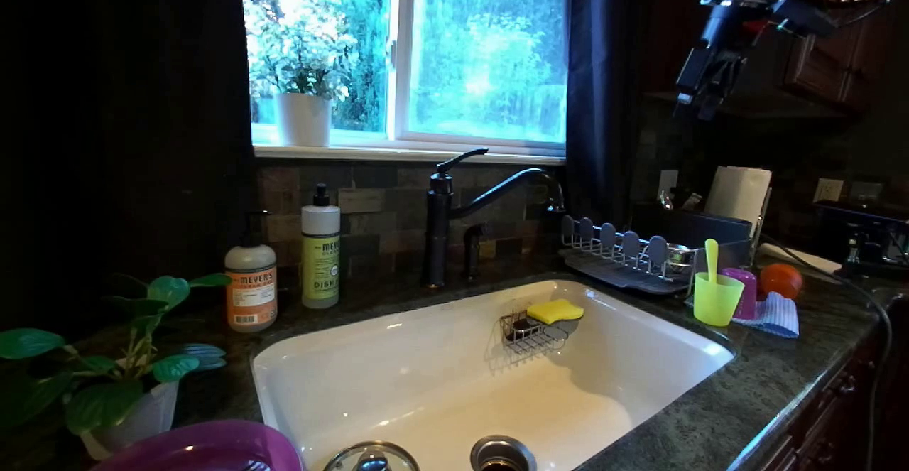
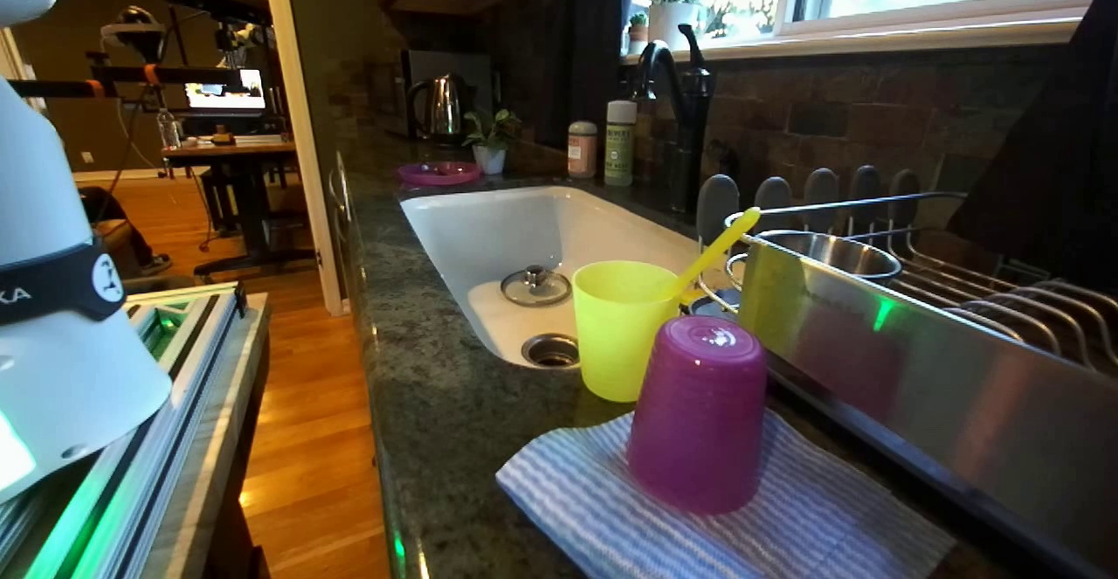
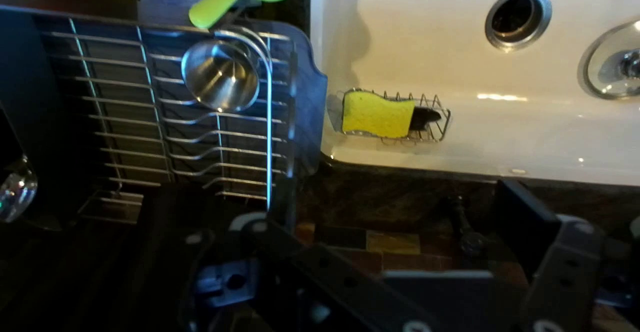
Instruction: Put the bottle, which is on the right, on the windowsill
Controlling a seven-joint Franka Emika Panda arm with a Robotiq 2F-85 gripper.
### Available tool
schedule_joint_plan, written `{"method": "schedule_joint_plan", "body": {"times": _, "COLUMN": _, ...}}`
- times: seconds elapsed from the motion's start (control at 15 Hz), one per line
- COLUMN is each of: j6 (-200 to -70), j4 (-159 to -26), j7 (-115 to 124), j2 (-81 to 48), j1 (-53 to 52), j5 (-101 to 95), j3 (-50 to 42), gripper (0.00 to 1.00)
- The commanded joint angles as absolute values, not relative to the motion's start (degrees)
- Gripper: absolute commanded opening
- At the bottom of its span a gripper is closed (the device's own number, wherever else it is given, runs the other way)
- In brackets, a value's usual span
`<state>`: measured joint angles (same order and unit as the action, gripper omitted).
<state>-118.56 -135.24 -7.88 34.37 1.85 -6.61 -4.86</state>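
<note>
– What is standing leftmost in an exterior view?

– A leafy plant [image 1: 106, 405] is sitting on the dark countertop [image 1: 710, 407]; the orange-labelled jar [image 1: 251, 293] is standing at its two o'clock.

– And next?

– The task's bottle [image 1: 321, 265] is standing upright just beside the jar, not touching. The windowsill [image 1: 376, 153] is running above, from twelve toward two o'clock, bearing a white pot [image 1: 304, 119]; the faucet [image 1: 437, 233] is rising at three.

– What is hanging at the bottle's two o'clock?

– The claw [image 1: 696, 105], high and well apart from it. In the wrist view its fingers [image 3: 527, 217] are standing apart, gripping nothing.

– Which step is it facing?

– The reach, presumably; the bottle is not yet being grasped. The next move is probably calling for a path toward eight o'clock, clear of the faucet, then a grasp and a lift to the windowsill, at the pot's three o'clock.
</note>
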Motion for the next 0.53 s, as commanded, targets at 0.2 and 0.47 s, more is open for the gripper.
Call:
{"method": "schedule_joint_plan", "body": {"times": 0.2, "j6": -129.9, "j4": -129.8, "j7": -11.0, "j2": 27.9, "j1": -8.2, "j5": -0.6, "j3": 1.2, "gripper": 1.0}}
{"method": "schedule_joint_plan", "body": {"times": 0.47, "j6": -132.2, "j4": -123.1, "j7": -15.2, "j2": 19.6, "j1": -14.1, "j5": 0.1, "j3": 5.2, "gripper": 1.0}}
